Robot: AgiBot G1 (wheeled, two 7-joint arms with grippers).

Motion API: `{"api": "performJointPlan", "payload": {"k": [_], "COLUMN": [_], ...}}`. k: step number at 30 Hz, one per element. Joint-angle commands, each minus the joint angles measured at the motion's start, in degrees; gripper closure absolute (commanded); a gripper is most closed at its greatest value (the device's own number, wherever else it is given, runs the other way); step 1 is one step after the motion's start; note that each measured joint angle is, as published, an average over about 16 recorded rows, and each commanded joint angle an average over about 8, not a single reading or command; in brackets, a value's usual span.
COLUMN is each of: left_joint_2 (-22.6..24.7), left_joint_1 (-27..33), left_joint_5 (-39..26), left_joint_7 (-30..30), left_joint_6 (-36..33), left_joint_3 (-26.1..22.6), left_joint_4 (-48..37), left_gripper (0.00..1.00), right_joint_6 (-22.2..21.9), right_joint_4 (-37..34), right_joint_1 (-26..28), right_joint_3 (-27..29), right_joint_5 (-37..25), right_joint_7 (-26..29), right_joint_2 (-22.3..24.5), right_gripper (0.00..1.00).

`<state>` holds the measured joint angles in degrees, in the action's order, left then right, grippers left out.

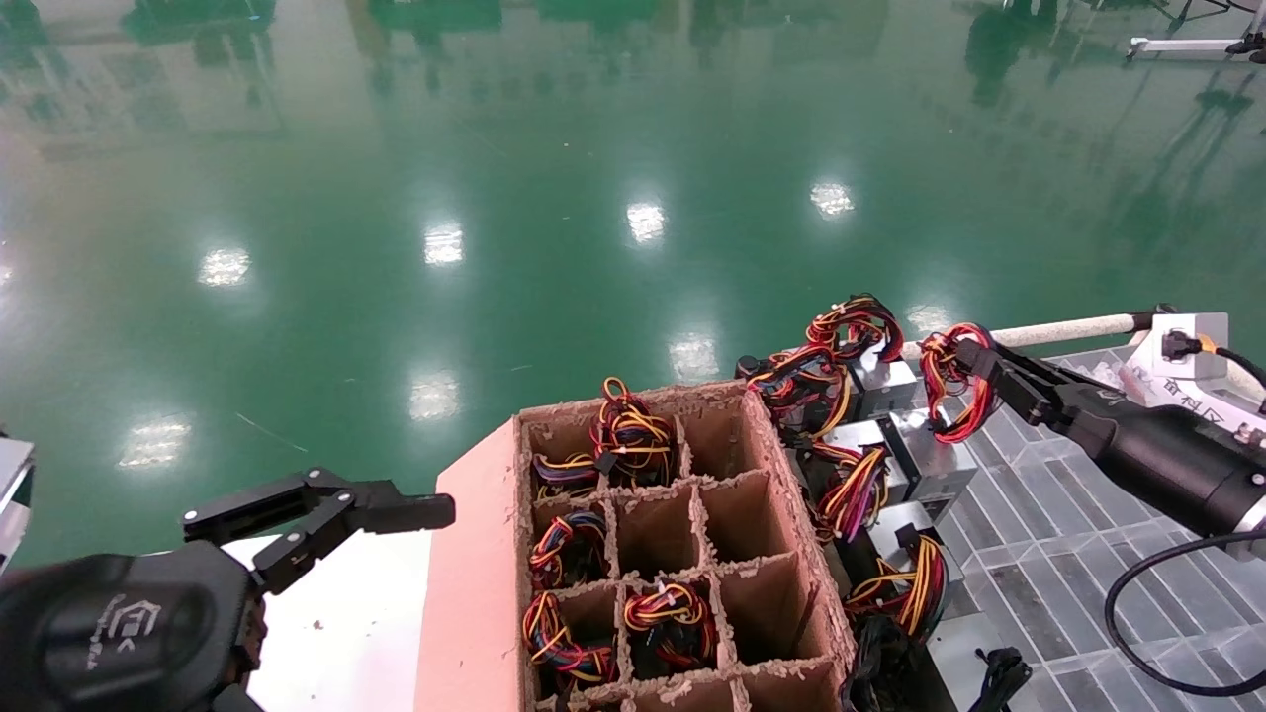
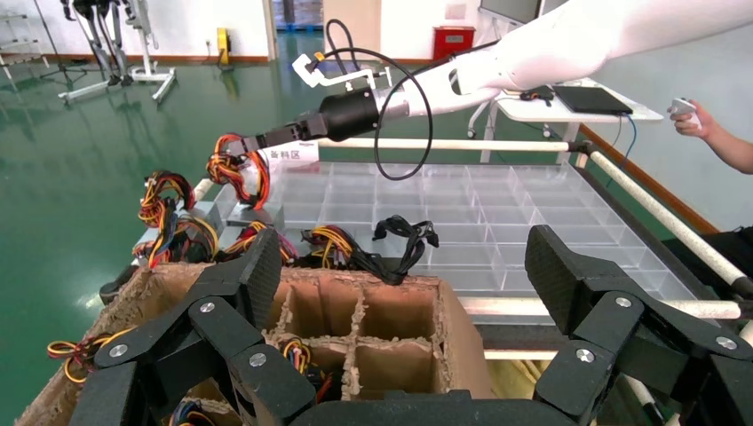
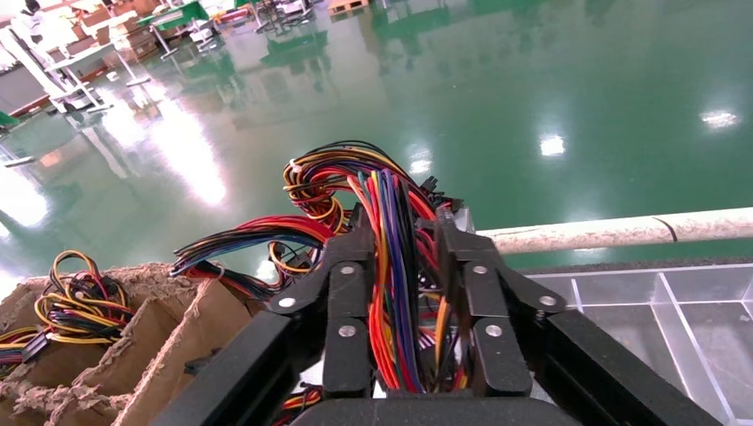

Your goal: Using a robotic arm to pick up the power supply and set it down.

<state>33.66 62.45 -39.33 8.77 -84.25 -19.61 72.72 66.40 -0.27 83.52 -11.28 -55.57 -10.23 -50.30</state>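
Green glossy floor all round, and the cardboard divider box (image 1: 682, 554) is our landmark. Beyond its far right corner the robotic arm's right gripper (image 1: 964, 368) has its fingers clenched on the wire bundle of the power supply (image 1: 949, 391), a sensible handle, I'd say, since the grey box sits wedged among others on the clear tray (image 1: 1048, 534). Left gripper (image 1: 326, 514) waits off the box's left side, fingers spread, idle.

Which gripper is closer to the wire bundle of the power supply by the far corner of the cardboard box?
The right. The right gripper is shut on that power supply's wire bundle, beyond the cardboard box. The left gripper hangs open on the box's opposite side, well away.
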Motion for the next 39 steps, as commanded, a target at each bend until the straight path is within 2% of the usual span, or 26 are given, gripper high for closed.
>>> {"api": "performJointPlan", "payload": {"k": [1, 17, 39], "left_joint_2": [0.0, 0.0, 0.0], "left_joint_1": [0.0, 0.0, 0.0], "left_joint_5": [0.0, 0.0, 0.0], "left_joint_7": [0.0, 0.0, 0.0], "left_joint_6": [0.0, 0.0, 0.0], "left_joint_3": [0.0, 0.0, 0.0], "left_joint_4": [0.0, 0.0, 0.0], "left_gripper": [0.0, 0.0, 0.0], "right_joint_6": [0.2, 2.1, 8.4], "right_joint_4": [0.1, 3.2, 29.2], "right_joint_1": [0.1, 1.8, -6.9], "right_joint_3": [-0.1, -0.9, -2.3], "right_joint_5": [-0.1, -0.8, 4.5], "right_joint_7": [0.1, 3.1, 9.7], "right_joint_2": [-0.1, -0.3, 5.4], "right_gripper": [0.0, 0.0, 0.0]}}
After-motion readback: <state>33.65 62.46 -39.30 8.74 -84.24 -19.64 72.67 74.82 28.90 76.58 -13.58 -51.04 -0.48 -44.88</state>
